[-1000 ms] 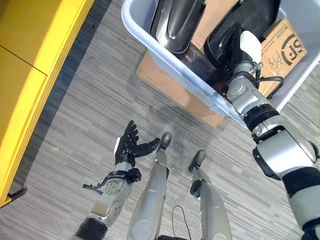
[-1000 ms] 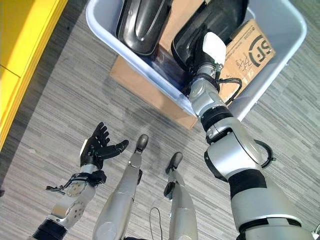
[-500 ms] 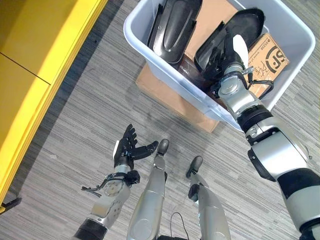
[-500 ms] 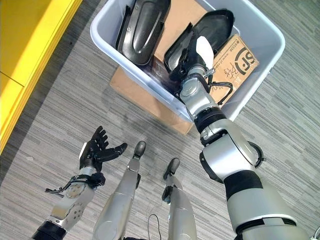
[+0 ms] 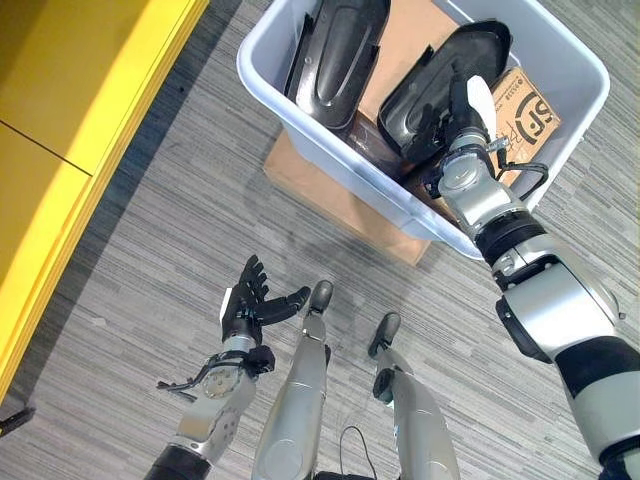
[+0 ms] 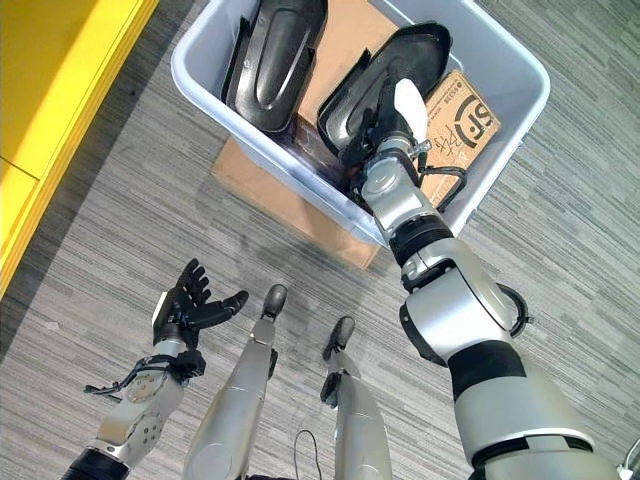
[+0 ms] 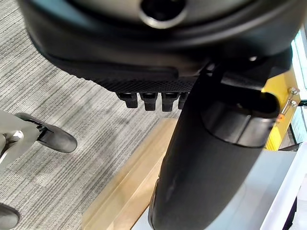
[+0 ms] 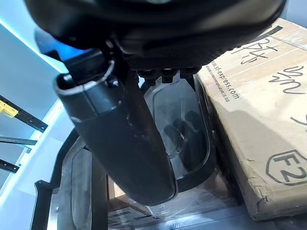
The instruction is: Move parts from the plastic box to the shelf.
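Two black moulded parts lie in the plastic box, partly overlapping cardboard: a long part near the box's yellow-shelf side, and a dished part beside a brown carton. The right hand reaches inside over the dished part; whether its fingers grip it I cannot tell. Below the box sits a flat cardboard sheet on grey striped carpet. Well apart from the box, the left hand hangs with fingers spread, holding nothing. A yellow shelf is cut off by the frame.
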You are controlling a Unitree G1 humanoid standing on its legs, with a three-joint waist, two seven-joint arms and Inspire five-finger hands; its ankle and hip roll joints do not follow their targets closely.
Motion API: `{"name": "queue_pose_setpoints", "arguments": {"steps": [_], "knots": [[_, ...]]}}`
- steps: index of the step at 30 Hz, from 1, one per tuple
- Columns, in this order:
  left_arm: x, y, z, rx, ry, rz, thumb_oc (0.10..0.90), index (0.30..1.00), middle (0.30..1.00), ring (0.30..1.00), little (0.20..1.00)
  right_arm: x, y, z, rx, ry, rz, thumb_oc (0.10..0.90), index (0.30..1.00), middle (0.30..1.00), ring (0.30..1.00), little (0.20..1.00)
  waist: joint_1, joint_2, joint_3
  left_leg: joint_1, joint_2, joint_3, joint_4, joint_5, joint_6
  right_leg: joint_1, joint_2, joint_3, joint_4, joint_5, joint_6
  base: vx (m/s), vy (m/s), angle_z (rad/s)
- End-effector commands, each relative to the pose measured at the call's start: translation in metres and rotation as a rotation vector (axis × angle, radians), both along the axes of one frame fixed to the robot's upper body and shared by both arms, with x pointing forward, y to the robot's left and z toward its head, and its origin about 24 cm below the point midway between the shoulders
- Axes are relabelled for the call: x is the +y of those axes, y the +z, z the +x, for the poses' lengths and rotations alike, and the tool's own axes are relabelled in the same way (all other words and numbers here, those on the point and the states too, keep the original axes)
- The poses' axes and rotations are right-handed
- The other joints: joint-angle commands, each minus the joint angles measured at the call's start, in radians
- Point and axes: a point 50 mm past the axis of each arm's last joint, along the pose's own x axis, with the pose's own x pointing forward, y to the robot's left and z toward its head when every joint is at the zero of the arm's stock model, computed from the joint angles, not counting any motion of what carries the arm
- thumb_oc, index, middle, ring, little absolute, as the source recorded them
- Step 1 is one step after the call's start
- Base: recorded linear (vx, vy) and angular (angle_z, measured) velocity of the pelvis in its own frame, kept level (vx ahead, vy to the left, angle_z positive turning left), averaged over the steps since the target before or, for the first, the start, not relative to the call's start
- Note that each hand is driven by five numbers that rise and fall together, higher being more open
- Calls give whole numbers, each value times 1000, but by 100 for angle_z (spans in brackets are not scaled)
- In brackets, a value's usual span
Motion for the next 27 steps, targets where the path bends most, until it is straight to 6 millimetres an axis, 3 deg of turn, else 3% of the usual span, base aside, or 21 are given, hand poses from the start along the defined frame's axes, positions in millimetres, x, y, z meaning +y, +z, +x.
{"name": "queue_pose_setpoints", "arguments": {"steps": [1, 14, 27], "knots": [[8, 20, -9, -104, -19, 10, 900, 1000, 1000, 1000, 1000, 1, 63, -8, -222, 29, -18, 900, 1000, 1000, 1000, 1000, 15, -30, -9, 43, 10, -18, -3, -74, -2, 175, -85, 83, 35, -194, 60, 0, 0, 0], [8, 21, -7, -97, -30, 18, 900, 1000, 1000, 1000, 1000, 38, 44, -8, -189, 145, 33, 900, 1000, 1000, 1000, 1000, 29, -35, -9, 39, 9, -23, -12, -62, -6, 181, -86, 74, 32, -199, 55, 0, -3, 0], [6, 18, -7, -82, -25, 16, 900, 1000, 1000, 1000, 1000, 57, 42, -11, -193, 200, 70, 900, 1000, 1000, 1000, 1000, 35, -33, -9, 4, -1, -24, -9, -60, -3, 160, -89, 67, 29, -197, 56, 2, 0, 1]]}}
